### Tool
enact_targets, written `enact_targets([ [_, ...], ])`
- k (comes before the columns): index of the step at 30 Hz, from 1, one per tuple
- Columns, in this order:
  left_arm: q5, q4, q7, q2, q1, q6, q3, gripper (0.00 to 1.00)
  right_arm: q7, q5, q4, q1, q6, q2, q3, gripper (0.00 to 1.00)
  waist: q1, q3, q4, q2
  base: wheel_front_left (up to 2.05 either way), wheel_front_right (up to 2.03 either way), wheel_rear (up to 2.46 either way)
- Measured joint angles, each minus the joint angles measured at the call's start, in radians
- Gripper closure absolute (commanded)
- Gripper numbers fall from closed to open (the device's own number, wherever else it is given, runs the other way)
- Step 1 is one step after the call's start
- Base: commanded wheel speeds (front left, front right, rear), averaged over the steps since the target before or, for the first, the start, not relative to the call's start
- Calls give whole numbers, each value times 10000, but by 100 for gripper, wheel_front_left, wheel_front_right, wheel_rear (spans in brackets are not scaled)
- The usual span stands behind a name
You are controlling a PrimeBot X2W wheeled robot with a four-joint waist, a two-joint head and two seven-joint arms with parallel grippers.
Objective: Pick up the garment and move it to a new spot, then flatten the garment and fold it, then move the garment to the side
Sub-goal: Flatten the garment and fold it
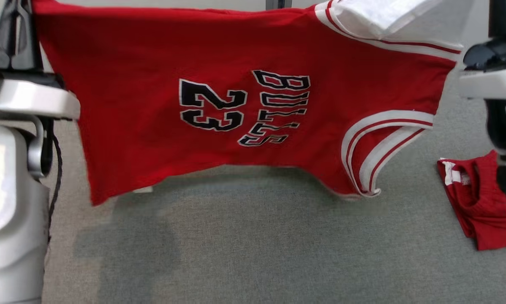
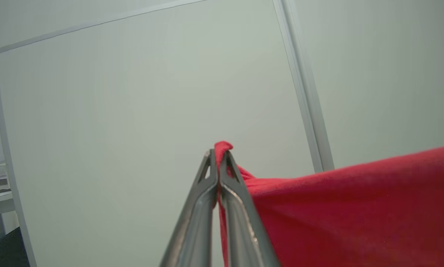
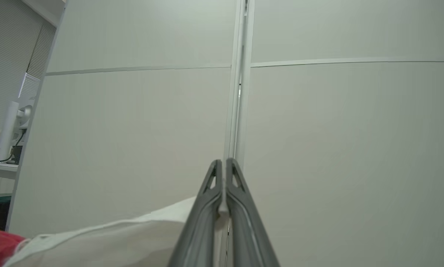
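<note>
As jaws pinch the garment [image 2: 355,207], the head view shows its print [image 1: 244,107].

I count two red garments: one big shirt [image 1: 151,126] and one smaller top [image 1: 481,211]. Two grippers on my wrist feeds: one left gripper [image 2: 219,155], one right gripper [image 3: 224,165]. Two arms on the head feed: left arm [image 1: 12,202], right arm [image 1: 489,82]. The shirt carries one number [image 1: 213,105] and one word [image 1: 274,107].
</note>
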Motion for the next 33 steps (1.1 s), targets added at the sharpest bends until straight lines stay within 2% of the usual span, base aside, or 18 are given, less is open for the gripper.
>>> enact_targets([
  [4, 192, 370, 435, 286, -1190, 0, -94, 100, 125, -15, 297, -1300, 0, -217, 309, 100, -1, 526, 32, 0, 0, 0, 0],
  [11, 389, 1910, 529, 449, -3016, 38, -278, 100, 205, -479, 1889, -3547, 2, -196, 1310, 100, -1, 1832, 30, 0, 0, 0, 0],
  [16, 556, 3078, -8, 428, -5107, 360, -316, 100, 84, -779, 3705, -5838, 0, -21, 779, 100, 0, 2695, 25, 0, 0, 0, 0],
  [19, 756, 3649, -213, 393, -6715, 462, -548, 100, 54, -1624, 4399, -7580, 0, -140, 583, 100, 0, 3166, 87, 0, 0, 0, 0],
  [21, 732, 3916, -249, 334, -6950, 489, -546, 100, 40, -1910, 4347, -7947, 0, -171, 430, 100, 0, 3283, 141, 0, 0, 0, 0],
  [24, 602, 3948, -259, 314, -6741, 510, -464, 100, 36, -2017, 4146, -7912, 0, -178, 176, 100, 0, 3314, 232, 0, 0, 0, 0],
  [27, 330, 3799, -284, 203, -5792, 533, -263, 100, 25, -1929, 3894, -7109, 2, -303, 259, 100, 0, 3336, 297, 0, 0, 0, 0],
  [33, -123, 3244, -280, -719, -2442, 658, 105, 100, 29, -644, 3267, -3189, 0, -316, 401, 100, 0, 3348, 365, 0, 0, 0, 0],
])
